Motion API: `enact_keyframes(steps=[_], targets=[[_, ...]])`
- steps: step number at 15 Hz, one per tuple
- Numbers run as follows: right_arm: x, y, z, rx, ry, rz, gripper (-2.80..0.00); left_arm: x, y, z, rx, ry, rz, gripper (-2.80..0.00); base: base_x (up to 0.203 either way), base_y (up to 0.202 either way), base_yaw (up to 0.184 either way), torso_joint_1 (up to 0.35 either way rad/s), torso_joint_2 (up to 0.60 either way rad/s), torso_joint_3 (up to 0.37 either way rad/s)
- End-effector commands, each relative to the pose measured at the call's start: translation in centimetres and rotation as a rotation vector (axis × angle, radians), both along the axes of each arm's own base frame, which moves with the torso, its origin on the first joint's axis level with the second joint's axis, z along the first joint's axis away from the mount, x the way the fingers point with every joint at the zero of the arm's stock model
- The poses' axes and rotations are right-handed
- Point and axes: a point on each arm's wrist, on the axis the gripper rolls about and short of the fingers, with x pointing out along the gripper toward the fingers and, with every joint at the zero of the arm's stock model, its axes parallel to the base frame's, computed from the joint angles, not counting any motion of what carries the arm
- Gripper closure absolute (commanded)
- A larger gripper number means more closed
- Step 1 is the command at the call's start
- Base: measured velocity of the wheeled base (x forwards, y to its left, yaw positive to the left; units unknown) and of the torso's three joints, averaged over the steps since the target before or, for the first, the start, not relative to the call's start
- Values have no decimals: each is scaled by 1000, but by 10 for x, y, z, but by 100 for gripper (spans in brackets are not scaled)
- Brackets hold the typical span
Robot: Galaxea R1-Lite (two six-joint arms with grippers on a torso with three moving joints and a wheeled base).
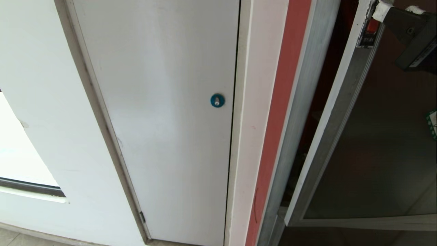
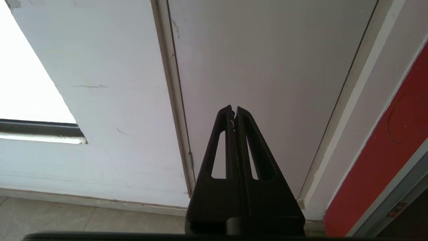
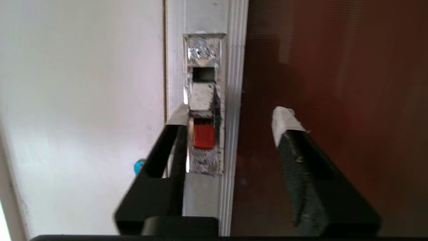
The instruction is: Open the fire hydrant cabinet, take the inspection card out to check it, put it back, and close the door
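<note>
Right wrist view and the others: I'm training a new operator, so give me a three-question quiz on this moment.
1. True or false: the door stands ajar.
2. Where is the red latch? A) between the right claw's fingertips B) on the grey panel C) on the floor
3. Fill in: the left claw is ____, facing the grey panel.

Key: 1 true; 2 A; 3 shut

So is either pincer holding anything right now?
No. The right pincer is open, straddling the door frame by the latch; the left pincer is shut, empty.
</note>
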Motion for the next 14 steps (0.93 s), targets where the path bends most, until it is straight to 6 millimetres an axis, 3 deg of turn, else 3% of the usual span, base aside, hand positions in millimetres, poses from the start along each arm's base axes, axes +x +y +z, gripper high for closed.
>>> enact_keyframes(steps=[1,10,11,14], targets=[[-5,2,1,1,-10,31,-280,1,0,-4,0,14,0,0,0,0,0,0,0,0],[-29,-9,-10,-30,32,66,-280,1,0,-4,0,14,1,0,0,0,0,0,0,0],[-33,-13,-11,-27,30,64,0,1,0,-4,0,14,0,0,0,0,0,0,0,0],[-46,-23,-16,-26,35,55,0,1,0,-4,0,14,0,0,0,0,0,0,0,0]])
